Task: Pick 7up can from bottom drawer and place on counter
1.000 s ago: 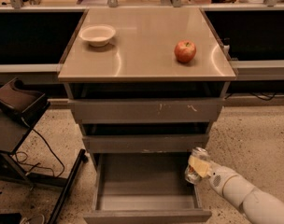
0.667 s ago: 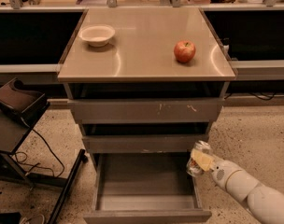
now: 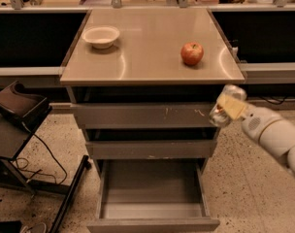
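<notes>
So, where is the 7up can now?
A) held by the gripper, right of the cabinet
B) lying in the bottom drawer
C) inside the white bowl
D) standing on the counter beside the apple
A: the gripper grips the 7up can in the air right of the top drawer front, just below the counter edge.

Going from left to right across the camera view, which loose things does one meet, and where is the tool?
white bowl on the counter → red apple on the counter → 7up can, held in the tool, below the counter's right front corner.
</notes>
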Controlling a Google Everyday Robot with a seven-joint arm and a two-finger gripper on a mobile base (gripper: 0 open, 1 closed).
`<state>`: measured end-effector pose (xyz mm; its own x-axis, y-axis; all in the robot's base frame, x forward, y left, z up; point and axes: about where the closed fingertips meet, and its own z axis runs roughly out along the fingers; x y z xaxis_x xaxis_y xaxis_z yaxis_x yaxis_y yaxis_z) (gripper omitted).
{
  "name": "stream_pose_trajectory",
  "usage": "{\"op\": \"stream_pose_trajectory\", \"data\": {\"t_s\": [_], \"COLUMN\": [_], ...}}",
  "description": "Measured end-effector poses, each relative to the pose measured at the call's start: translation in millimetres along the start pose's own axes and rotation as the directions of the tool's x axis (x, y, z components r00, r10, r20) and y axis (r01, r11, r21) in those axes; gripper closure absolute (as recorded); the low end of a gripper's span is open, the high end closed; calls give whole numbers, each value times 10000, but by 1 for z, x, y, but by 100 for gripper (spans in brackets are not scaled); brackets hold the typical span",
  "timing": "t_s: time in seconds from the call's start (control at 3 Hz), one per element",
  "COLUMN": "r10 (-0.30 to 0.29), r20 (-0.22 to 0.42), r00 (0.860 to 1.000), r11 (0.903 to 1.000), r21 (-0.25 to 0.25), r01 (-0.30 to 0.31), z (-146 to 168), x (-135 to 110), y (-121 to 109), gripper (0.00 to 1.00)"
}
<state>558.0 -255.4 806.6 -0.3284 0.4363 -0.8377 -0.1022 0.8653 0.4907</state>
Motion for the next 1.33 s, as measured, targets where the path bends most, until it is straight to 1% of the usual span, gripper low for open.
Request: {"op": "stream_pose_trajectory", "data": {"t_s": [0.33, 0.67, 1.0, 1.33], "r10": [-446, -1456, -1327, -627], "r20": [1044, 2120, 2001, 2445], "r00": [9935, 9664, 9708, 9676], "r11": [9990, 9893, 9910, 9973], "r21": [104, 240, 110, -228], "r01": [438, 1438, 1332, 704], "z": [-9, -36, -29, 4], "x": [-95, -172, -170, -188], "y": [57, 135, 135, 129], "gripper": [100, 100, 100, 100]}}
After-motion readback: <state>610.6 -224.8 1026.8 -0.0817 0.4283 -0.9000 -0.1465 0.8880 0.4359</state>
